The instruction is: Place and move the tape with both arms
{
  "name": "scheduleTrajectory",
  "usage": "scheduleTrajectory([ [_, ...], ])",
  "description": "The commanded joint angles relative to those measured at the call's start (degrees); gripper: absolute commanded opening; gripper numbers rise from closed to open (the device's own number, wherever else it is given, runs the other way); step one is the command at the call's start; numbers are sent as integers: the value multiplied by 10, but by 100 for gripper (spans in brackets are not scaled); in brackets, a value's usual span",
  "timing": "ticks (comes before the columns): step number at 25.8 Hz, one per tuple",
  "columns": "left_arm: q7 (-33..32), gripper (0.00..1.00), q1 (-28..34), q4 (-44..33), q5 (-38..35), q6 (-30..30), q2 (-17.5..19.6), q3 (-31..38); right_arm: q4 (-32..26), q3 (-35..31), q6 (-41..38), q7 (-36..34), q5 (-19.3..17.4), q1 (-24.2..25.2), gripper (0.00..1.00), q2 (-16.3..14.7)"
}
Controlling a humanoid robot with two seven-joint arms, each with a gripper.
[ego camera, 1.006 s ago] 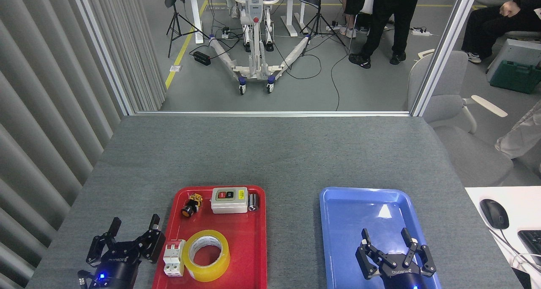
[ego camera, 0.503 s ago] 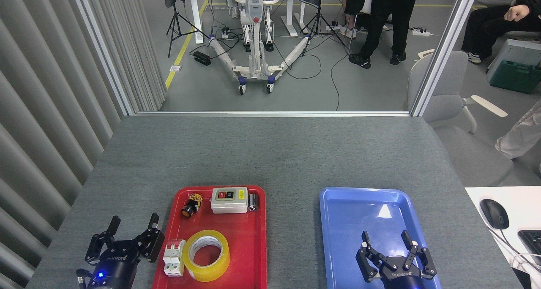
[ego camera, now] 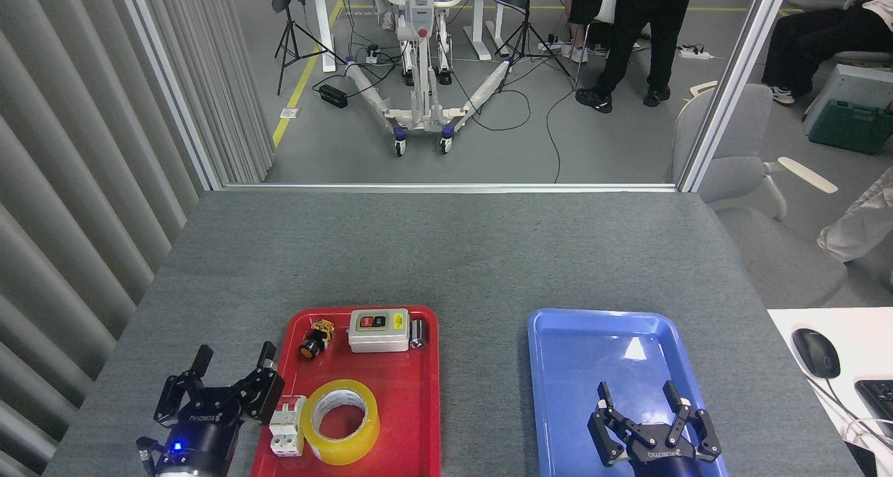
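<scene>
Tape (ego camera: pixel 344 422) is what I am watching: a wide glossy roll of translucent yellow film on a white printed core, lying flat with its round hole facing up, so its axis stands upright and it has no long side to speak of. Going from the left, my left gripper (ego camera: pixel 234 370) is a black, hard-edged thing of jointed fingers with a small blue light on its body, hovering over the grey felt-like table (ego camera: pixel 446 254) just outside the left rim of the red tray (ego camera: pixel 425 407); its fingers are spread apart with nothing between them. Just right of that gripper, inside the tray, stands a small white circuit breaker (ego camera: pixel 287 426), blocky and matte, and the roll sits touching or nearly touching its right side, in the tray's near half. Beyond the roll, further from the gripper, lie a little black-and-yellow push button (ego camera: pixel 316 337), a pale rectangular switch box (ego camera: pixel 379 330) with a yellow label, and a short dark metal cylinder (ego camera: pixel 418 333). The tray itself is smooth shiny plastic with rounded corners. Well to the right, a blue tray (ego camera: pixel 558 365) of the same shape holds nothing I can see, and my right gripper (ego camera: pixel 638 397) hangs over its near end, fingers likewise spread, far from the roll.
</scene>
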Motion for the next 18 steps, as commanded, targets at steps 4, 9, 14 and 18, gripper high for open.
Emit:
scheduleTrajectory([
  [4, 1, 100, 0, 2, 7, 25, 34, -30, 0, 1, 1, 2, 1, 1, 100, 1],
  [9, -10, 100, -44, 3, 30, 49, 107, -144, 0, 1, 1, 2, 1, 1, 100, 1],
  [14, -182, 100, -114, -2, 55, 43, 137, -203, 0, 1, 1, 2, 0, 1, 100, -1],
  [18, -418, 100, -157, 3, 56, 10, 140, -215, 0, 1, 1, 1, 0, 1, 100, -1],
])
